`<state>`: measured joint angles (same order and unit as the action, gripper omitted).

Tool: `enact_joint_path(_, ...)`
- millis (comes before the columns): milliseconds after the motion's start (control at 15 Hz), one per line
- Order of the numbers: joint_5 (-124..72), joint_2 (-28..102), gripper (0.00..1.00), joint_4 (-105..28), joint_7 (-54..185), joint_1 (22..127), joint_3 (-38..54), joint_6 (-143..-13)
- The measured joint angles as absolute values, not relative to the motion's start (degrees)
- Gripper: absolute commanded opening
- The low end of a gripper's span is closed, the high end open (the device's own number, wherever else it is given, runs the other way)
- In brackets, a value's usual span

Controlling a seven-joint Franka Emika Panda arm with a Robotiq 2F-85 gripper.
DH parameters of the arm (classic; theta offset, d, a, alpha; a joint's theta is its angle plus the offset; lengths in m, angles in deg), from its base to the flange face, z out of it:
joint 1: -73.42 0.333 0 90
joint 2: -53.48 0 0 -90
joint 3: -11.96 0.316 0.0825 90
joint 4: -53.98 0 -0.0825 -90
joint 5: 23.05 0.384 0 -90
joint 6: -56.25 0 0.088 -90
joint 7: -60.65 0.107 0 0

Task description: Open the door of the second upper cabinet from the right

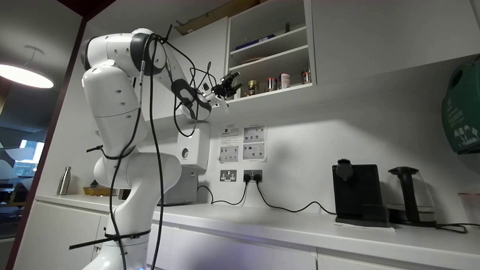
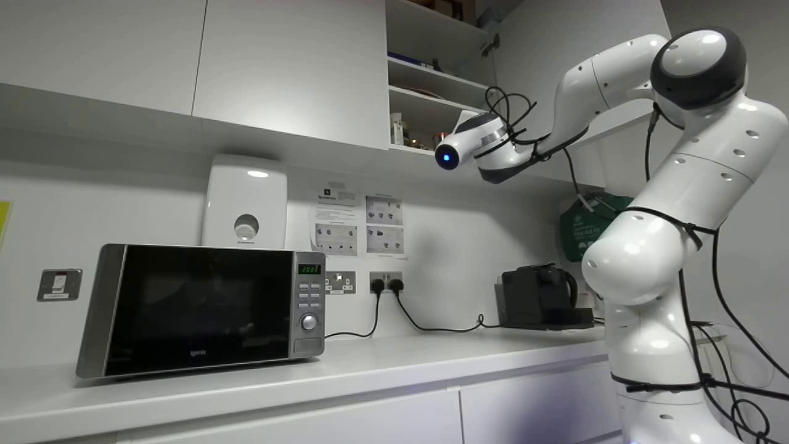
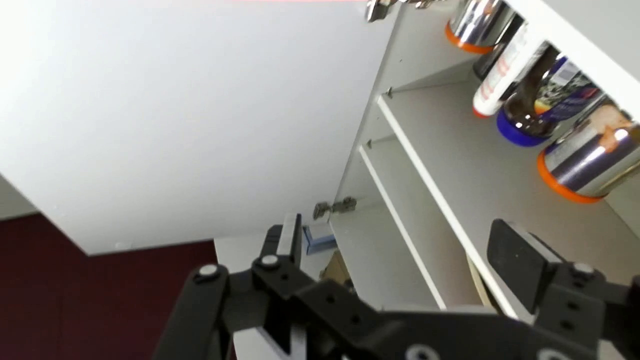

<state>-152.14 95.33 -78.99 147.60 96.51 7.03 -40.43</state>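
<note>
The door (image 2: 573, 31) is a plain white panel. It stands swung open, hinged at the cabinet's right side, with its inner face showing; it also fills the left of the wrist view (image 3: 190, 115). In an exterior view it is hard to make out, perhaps nearly edge-on. The second upper cabinet (image 1: 268, 39) is open and shows pale shelves with jars on the lowest. My gripper (image 1: 236, 81) is in front of its lower left part. In the wrist view, upside down, its fingers (image 3: 400, 240) are wide apart with nothing between. The wrist hides it in an exterior view.
A wide white cabinet panel (image 1: 390, 33) is shut to the right; a shut door (image 2: 296, 68) lies to the left. Loose cables (image 2: 508, 111) loop around the wrist. Below are a microwave (image 2: 203, 308), a coffee machine (image 1: 358, 195), a kettle (image 1: 410, 197) and a first aid bag (image 1: 463, 108).
</note>
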Motion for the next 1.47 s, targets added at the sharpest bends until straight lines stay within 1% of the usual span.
enact_joint_path(333, -140.4, 89.1, 1.00, -74.1, 155.9, 96.2, 6.2, -48.7)
enact_joint_path(733, -125.7, 85.6, 1.00, -69.5, 157.2, 94.8, 6.0, -66.4)
enact_joint_path(933, -115.7, 85.3, 1.00, -69.0, 153.4, 93.8, 6.0, -74.8)
enact_joint_path(1267, -99.7, 84.6, 1.00, -69.0, 136.3, 90.0, 9.1, -75.3)
enact_joint_path(1467, -94.7, 84.5, 1.00, -69.0, 130.3, 88.3, 10.8, -75.4)
